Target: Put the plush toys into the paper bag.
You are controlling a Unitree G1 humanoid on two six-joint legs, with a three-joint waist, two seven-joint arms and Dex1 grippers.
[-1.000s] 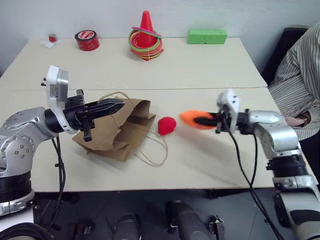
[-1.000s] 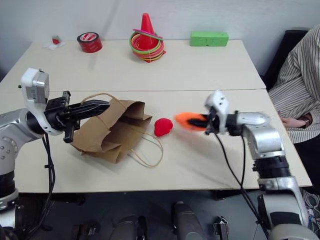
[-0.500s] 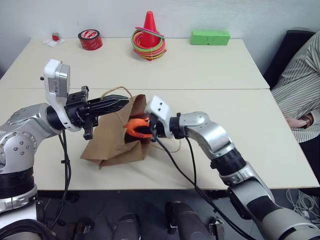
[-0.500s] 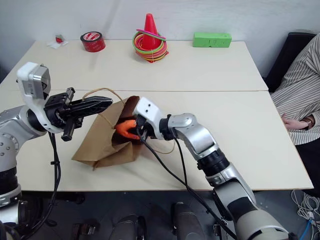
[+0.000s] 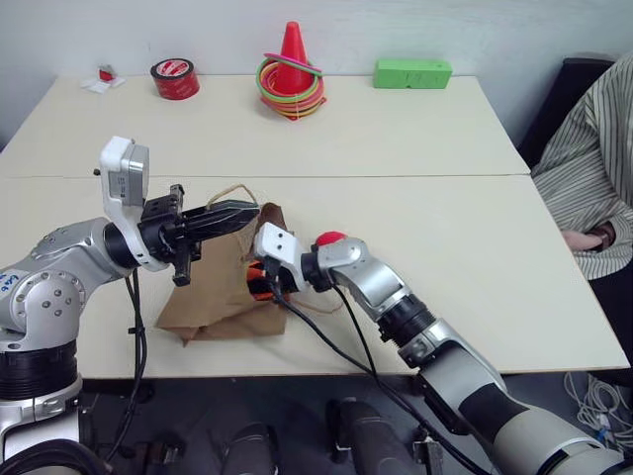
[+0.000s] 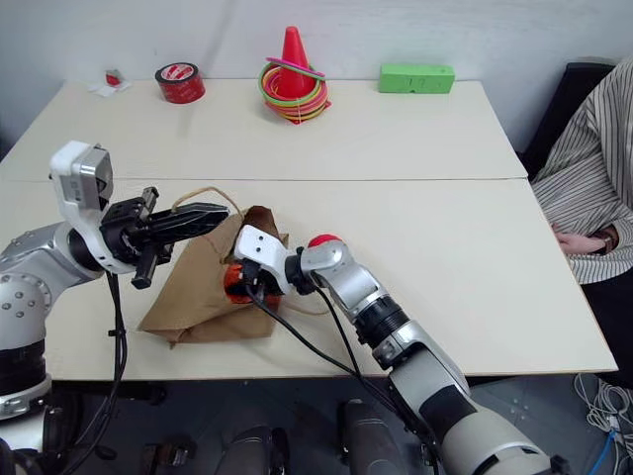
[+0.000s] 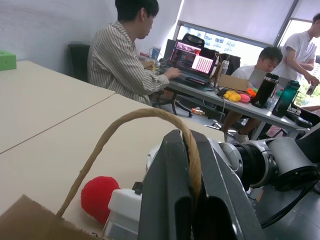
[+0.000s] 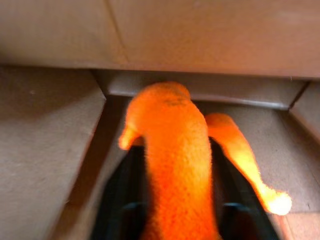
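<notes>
The brown paper bag (image 5: 213, 292) lies on its side on the table, mouth facing right. My left gripper (image 5: 235, 212) is shut on its string handle (image 7: 192, 165) and holds the upper edge up. My right gripper (image 5: 261, 283) reaches into the bag's mouth from the right. The orange plush toy (image 8: 172, 165) sits between its two fingers (image 8: 125, 200), inside the bag with brown paper all around. The red plush toy (image 5: 329, 238) lies on the table just outside the bag, behind my right forearm, and is seen too as a red ball (image 7: 99, 197) in the left wrist view.
Along the table's far edge stand a red tape roll (image 5: 174, 79), a red-orange cone with coloured rings (image 5: 289, 74) and a green block (image 5: 412, 72). A person in a striped shirt (image 5: 593, 168) sits at the table's right side.
My right gripper carried the orange plush toy from the right side of the table leftwards and into the bag's mouth. The left gripper kept its hold on the handle.
</notes>
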